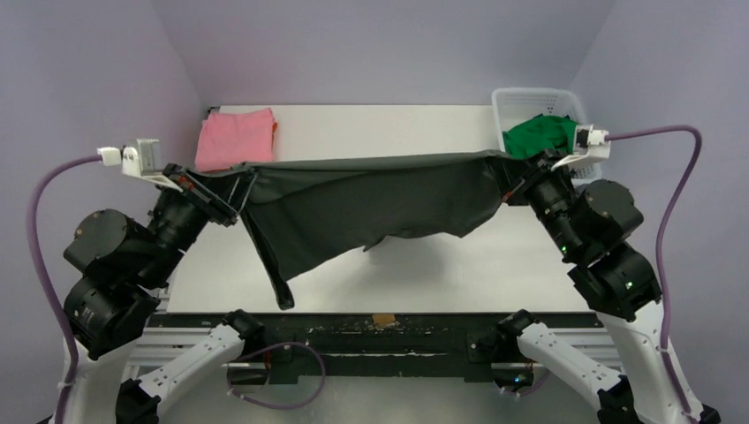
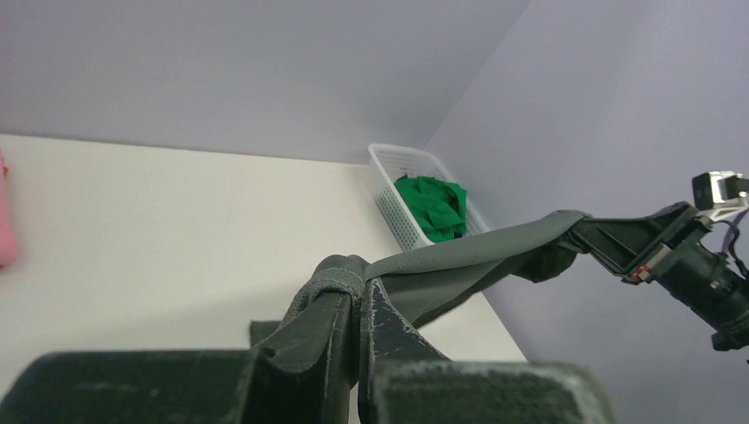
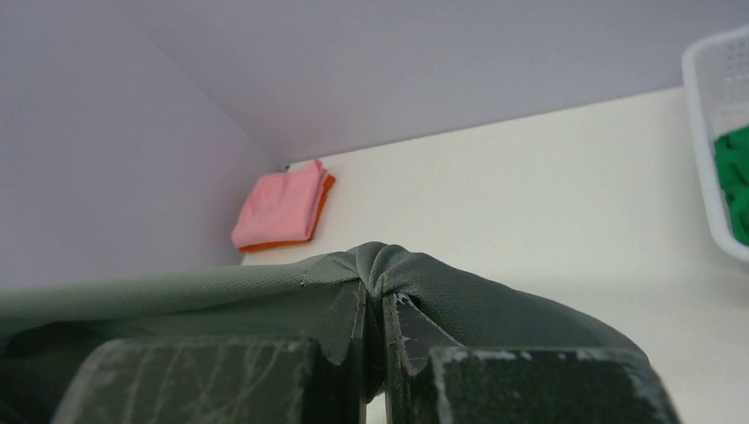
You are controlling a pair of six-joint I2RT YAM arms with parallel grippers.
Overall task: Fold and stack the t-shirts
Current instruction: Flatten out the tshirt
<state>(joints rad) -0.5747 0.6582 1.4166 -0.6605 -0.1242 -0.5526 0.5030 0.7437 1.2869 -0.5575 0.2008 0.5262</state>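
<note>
Pinched shut in the left gripper (image 1: 233, 198) and the right gripper (image 1: 508, 181), at opposite ends: dark grey t-shirt (image 1: 371, 199), stretched taut above the table (image 1: 380, 128), spanning leftward from the white lattice basket (image 1: 530, 95). Inside the basket, crumpled bright green t-shirt (image 1: 534, 137). Far left of the basket, folded pink t-shirt (image 1: 234, 137) atop orange t-shirt (image 3: 323, 189).

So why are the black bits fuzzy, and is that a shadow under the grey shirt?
Left wrist view: left gripper too near the lens, so blurred; right wrist view: right gripper likewise; top view: yes, the dark grey t-shirt casts a faint shadow on the table.
</note>
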